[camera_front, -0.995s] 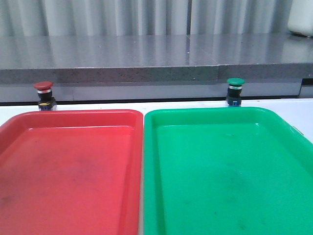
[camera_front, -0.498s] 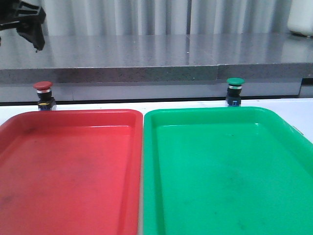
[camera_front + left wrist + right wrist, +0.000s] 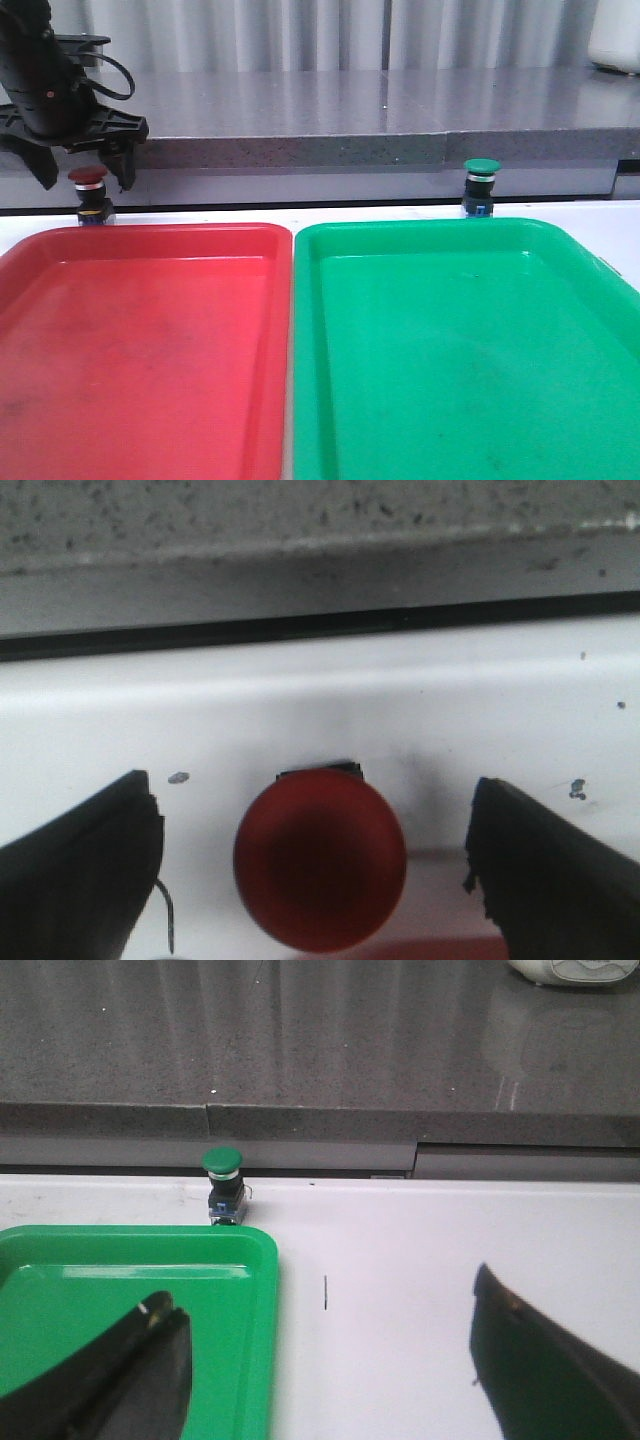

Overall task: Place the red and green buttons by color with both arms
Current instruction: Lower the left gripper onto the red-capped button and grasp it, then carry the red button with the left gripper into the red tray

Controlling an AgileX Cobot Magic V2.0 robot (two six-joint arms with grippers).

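The red button (image 3: pixel 89 193) stands on the white table just behind the red tray (image 3: pixel 140 340). My left gripper (image 3: pixel 85 176) is open, right above it, one finger on each side of its dark red cap (image 3: pixel 320 860) without touching. The green button (image 3: pixel 481 186) stands behind the green tray (image 3: pixel 470 350); it also shows in the right wrist view (image 3: pixel 223 1184). My right gripper (image 3: pixel 325 1360) is open and empty, over the table beside the green tray's corner (image 3: pixel 255 1260), well short of the green button. It is out of the front view.
A grey stone ledge (image 3: pixel 320 120) runs along the back, close behind both buttons. A white object (image 3: pixel 615 35) sits on it at the far right. The two trays lie side by side and fill the near table.
My left arm has come in from the upper left and dropped until its open fingers straddle the red button's cap. The buttons and trays have not moved.
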